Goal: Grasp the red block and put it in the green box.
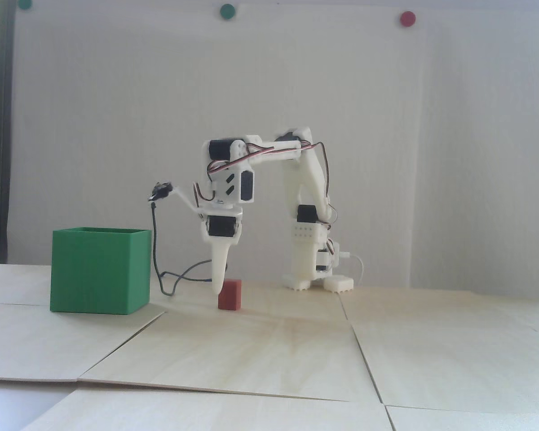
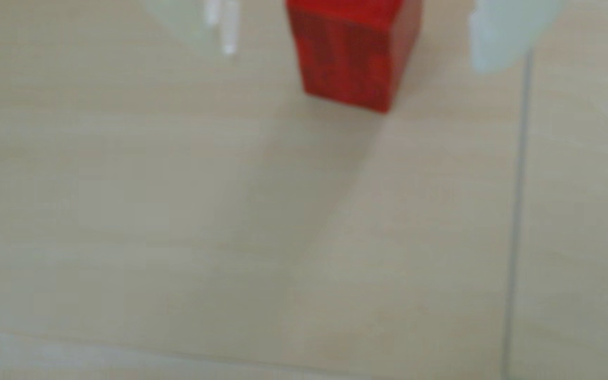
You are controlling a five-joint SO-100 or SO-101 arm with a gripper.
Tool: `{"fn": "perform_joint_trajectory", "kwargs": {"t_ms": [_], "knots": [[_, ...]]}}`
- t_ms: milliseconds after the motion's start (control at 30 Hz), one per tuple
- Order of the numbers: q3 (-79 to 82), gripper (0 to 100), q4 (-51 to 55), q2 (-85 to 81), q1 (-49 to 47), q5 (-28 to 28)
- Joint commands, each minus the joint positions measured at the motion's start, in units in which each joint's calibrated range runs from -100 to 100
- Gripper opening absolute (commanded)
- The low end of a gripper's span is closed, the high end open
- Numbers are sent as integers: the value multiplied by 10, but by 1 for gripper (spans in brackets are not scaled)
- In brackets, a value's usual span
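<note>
None of the task's steps were finished: block ungrasped, box unfilled.

Largest, the green box (image 1: pixel 100 270) sat on the wooden table (image 1: pixel 269 350), well left of the arm in the fixed view, its inside hidden. The white gripper (image 1: pixel 218 287) pointed down, tip just beside the red block (image 1: pixel 230 294). In the blurred wrist view, the red block (image 2: pixel 350 51) stood on the table between spread jaws, neither clearly touching it. Closing, lifting and carrying remained.
</note>
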Motion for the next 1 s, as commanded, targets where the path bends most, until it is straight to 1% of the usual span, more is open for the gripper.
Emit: {"fn": "perform_joint_trajectory", "kwargs": {"t_ms": [0, 200, 433, 533, 633, 967], "knots": [[-10, 22, -34, -7, 2, 2], [-10, 22, -41, -7, -4, 3], [-5, 22, -91, -6, -11, 4], [-4, 22, -92, -6, -12, 4], [-1, 22, -83, -6, -25, 4], [96, 22, -15, -7, -77, 2]]}}
